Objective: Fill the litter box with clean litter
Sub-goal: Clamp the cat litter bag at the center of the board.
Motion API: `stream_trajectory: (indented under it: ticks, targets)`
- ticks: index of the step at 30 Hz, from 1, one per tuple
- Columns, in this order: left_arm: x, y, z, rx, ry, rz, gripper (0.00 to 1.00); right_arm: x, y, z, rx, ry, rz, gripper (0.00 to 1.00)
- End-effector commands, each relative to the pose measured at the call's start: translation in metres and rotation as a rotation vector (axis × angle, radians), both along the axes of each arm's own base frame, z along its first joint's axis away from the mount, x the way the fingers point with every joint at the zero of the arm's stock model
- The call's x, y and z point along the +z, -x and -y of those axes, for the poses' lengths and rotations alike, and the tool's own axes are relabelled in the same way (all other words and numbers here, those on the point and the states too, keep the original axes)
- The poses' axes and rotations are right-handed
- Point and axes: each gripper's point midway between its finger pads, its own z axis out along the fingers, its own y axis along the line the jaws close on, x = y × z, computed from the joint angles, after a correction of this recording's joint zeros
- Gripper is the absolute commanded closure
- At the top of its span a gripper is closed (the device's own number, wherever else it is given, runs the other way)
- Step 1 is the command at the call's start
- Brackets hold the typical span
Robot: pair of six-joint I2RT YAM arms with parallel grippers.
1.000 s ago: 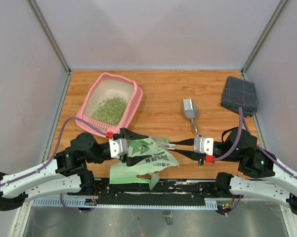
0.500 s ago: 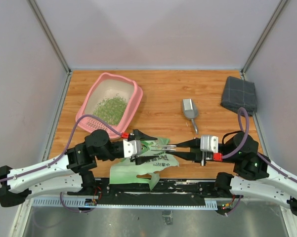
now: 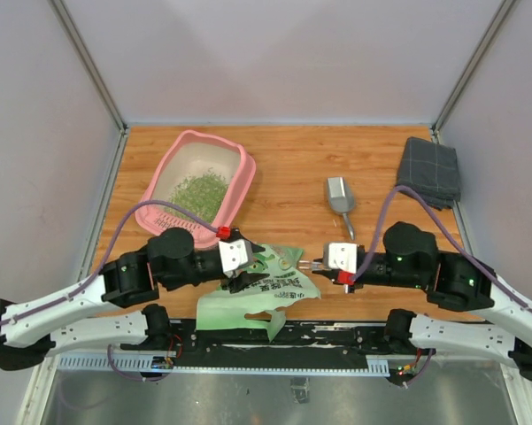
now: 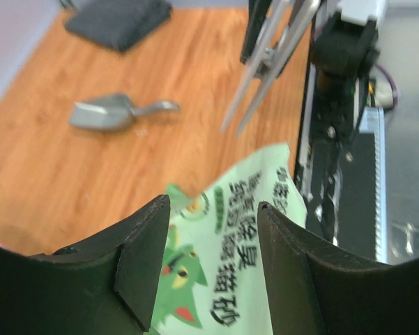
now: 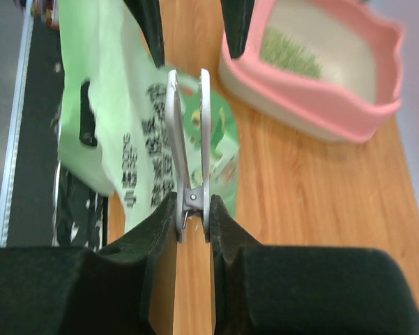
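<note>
Left gripper (image 3: 252,264) hangs well above the near part of the wooden table (image 3: 292,159), its black jaws set fairly wide apart with nothing between them. From its wrist view you look at a slant through the gap at the printed face of the light green bag (image 3: 261,288), which lies crumpled and flat below the fingers; I can't tell whether a fingertip touches the plastic.

Further back on the left side sits the litter box (image 3: 246,170), a pink tray with a wide rim and a pale inside, turned at a slant to the table edge. The clean litter (image 3: 199,195) is a loose green heap in its near half, and the far half of the floor shows bare and cream. The box stands apart from the bag and from both arms.

To the right of the bag, the right gripper (image 3: 317,263) is pinched narrow on a metal clip (image 5: 187,125), gripping it at its hinge end. The two long silver prongs point left toward the bag's upper edge and lie close together. From the left wrist view the clip sits up off the table, clear of the bag.

Behind the right gripper a grey metal scoop (image 3: 340,197) lies on the wood, handle toward the arms. In the far right corner rests a folded grey cloth (image 3: 429,170).
</note>
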Motion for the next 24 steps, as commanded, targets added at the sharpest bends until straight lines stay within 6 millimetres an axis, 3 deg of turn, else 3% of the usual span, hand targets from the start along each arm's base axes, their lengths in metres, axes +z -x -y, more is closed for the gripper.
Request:
stream_trajectory:
  ticks: [1, 4, 9, 15, 19, 24]
  targets:
    - [-0.059, 0.008, -0.006, 0.047, -0.2, -0.17, 0.42, -0.058, 0.0, 0.025, -0.096, 0.283, -0.142, 0.99]
    - [-0.072, 0.012, -0.005, 0.045, -0.22, -0.205, 0.4, -0.067, 0.0, 0.032, -0.176, 0.357, -0.239, 0.99]
    - [-0.092, 0.019, -0.001, 0.029, -0.22, -0.262, 0.39, -0.054, 0.007, 0.044, -0.248, 0.404, -0.336, 0.99]
    - [-0.101, 0.017, 0.002, 0.031, -0.195, -0.242, 0.38, -0.066, -0.004, 0.066, -0.288, 0.547, -0.257, 0.99]
    - [-0.118, 0.014, 0.003, 0.041, -0.221, -0.24, 0.4, -0.075, -0.002, 0.066, -0.271, 0.579, -0.263, 0.99]
    - [-0.123, 0.017, 0.005, 0.016, -0.223, -0.228, 0.47, -0.085, 0.0, 0.068, -0.248, 0.607, -0.254, 0.99]
